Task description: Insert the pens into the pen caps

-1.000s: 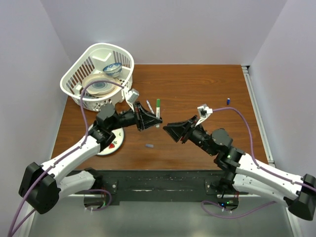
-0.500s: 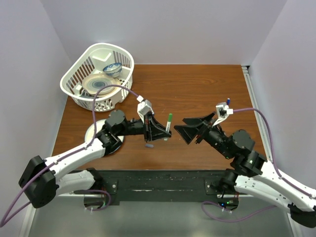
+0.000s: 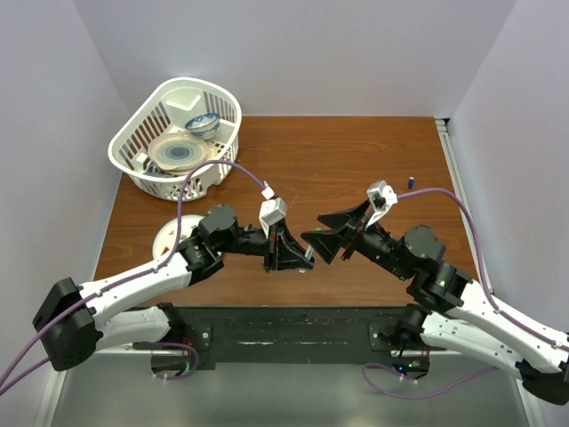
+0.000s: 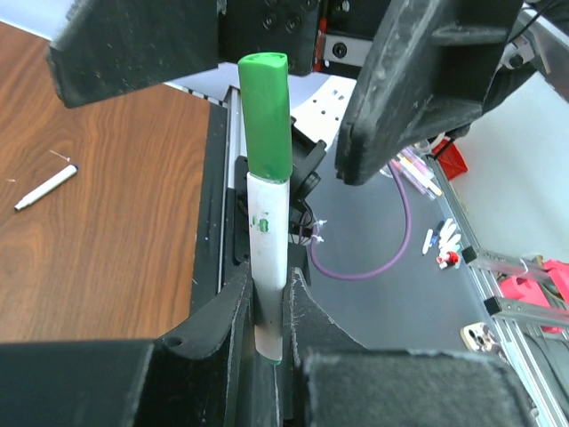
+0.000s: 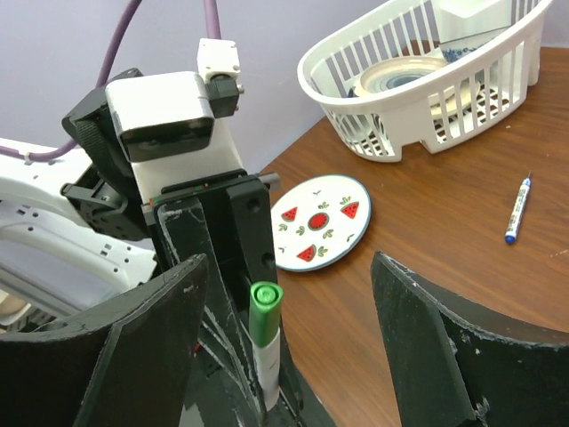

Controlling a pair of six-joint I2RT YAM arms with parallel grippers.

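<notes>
Top external view: the brown wood-grain desk [image 3: 356, 160] carries a white slatted plastic basket [image 3: 147, 156] at its far left. The two black arms meet tip to tip near the front edge. The left fingers [image 3: 298, 258] are clenched on the lower end of one of the pens [image 4: 267, 231], a slim, smooth white tube smudged with green. They hold it up off the desk. The right fingers [image 3: 322, 240] are spread wide and straddle it without touching. A glossy green cap [image 4: 265, 116], rounded-triangular at its end, sits on the pen's free end. Whether it is fully seated I cannot tell.

The main risk, as I judge it, is the right fingers closing off-centre. A sideways shove would lever the slick barrel in its narrow grip and tilt it or pop the cap loose. A push along the axis could slide the pen down through the hard, scuffed left fingers instead of seating the cap.

Smaller things lie apart: a round plate [image 5: 320, 222] painted with watermelon slices, and a thin blue-tipped pen [image 5: 517, 209] lying flat on the wood.
</notes>
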